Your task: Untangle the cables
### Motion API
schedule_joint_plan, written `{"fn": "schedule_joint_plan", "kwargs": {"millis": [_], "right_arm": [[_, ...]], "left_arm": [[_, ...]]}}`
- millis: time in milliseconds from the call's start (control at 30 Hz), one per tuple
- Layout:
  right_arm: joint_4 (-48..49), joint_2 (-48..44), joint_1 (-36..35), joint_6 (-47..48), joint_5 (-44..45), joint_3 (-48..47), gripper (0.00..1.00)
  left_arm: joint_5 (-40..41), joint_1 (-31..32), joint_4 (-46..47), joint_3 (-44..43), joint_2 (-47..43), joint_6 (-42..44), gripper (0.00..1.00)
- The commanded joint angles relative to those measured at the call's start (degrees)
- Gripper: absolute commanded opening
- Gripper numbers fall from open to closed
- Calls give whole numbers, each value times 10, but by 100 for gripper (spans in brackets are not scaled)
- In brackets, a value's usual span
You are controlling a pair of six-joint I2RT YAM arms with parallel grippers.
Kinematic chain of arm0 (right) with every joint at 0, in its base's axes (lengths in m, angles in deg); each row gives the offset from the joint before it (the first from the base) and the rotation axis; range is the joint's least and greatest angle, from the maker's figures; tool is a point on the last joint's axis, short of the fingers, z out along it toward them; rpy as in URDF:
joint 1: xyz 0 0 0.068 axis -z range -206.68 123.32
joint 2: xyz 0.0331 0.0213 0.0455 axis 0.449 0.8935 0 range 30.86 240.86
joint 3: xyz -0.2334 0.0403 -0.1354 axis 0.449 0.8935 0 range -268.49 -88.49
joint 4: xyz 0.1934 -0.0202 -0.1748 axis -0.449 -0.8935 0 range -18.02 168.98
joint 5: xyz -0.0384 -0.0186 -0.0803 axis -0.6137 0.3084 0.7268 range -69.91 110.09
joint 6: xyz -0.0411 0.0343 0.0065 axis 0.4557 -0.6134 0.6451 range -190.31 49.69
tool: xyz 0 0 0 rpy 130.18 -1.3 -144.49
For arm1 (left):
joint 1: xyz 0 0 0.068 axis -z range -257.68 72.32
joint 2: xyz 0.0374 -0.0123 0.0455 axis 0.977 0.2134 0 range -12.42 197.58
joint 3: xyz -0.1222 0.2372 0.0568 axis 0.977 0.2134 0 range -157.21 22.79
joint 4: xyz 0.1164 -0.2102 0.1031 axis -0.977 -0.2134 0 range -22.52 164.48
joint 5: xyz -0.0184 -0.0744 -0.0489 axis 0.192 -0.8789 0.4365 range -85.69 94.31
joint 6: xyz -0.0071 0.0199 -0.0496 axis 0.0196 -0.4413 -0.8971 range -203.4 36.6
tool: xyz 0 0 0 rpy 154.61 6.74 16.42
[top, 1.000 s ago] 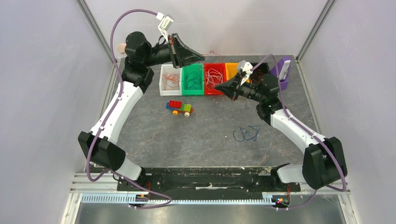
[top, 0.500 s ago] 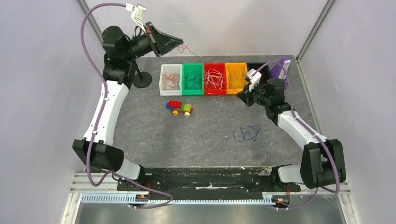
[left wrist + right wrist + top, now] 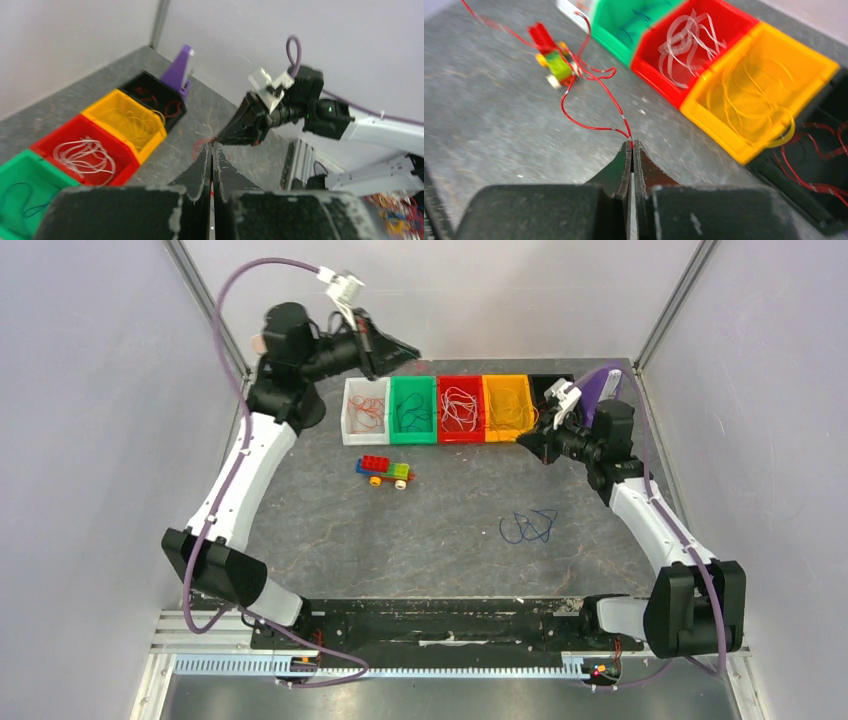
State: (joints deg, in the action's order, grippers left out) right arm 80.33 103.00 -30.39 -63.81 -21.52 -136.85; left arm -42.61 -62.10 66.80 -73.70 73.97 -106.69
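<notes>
1. Since half a second ago, the left claw (image 3: 412, 347) has swung right, back toward the bins and a little lower in the top view. The right claw (image 3: 524, 439) and its wrist have shifted right.
2. Both claws are pressed together, each pinching the same red cable (image 3: 615, 103) at its tips.
3. From above, that cable is too thin to trace between the claws. In the left wrist view it is only a blurred red smudge at the fingertips. The right arm covers part of the black bin (image 3: 548, 380).
4. Counted: one held red cable and one loose blue cable (image 3: 527, 528), which lies flat on the table (image 3: 450, 560), well apart from the right claw on its base side. Five bins stand in a row between and just beyond the claws: white (image 3: 347, 410), green (image 3: 412, 438), red (image 3: 460, 438), orange (image 3: 505, 436) and black, each holding thin strands. There is one brick car (image 3: 386, 470).
5. From the right claw's tips the red cable runs away in loose bends past the brick car and leaves the right wrist view at its upper left. Its long axis lies roughly along the bin row, toward the left claw.
</notes>
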Motion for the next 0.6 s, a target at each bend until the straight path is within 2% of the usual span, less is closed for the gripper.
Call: {"fn": "schedule_joint_plan", "kwargs": {"millis": [0,167,367,567], "right_arm": [[24,-29,-31,-88,-90,-72,0],[100,-40,-55,-200,-91,-110,0],[131,-10,5,-298,-103,-178,0],[49,-3,9,-212,-74,-165,0]], "left_arm": [[49,83,-52,-14,47,79,2],[85,160,-105,-16,115,114,2],[113,169,-112,27,161,110,2],[72,169,-12,69,132,52,2]]}}
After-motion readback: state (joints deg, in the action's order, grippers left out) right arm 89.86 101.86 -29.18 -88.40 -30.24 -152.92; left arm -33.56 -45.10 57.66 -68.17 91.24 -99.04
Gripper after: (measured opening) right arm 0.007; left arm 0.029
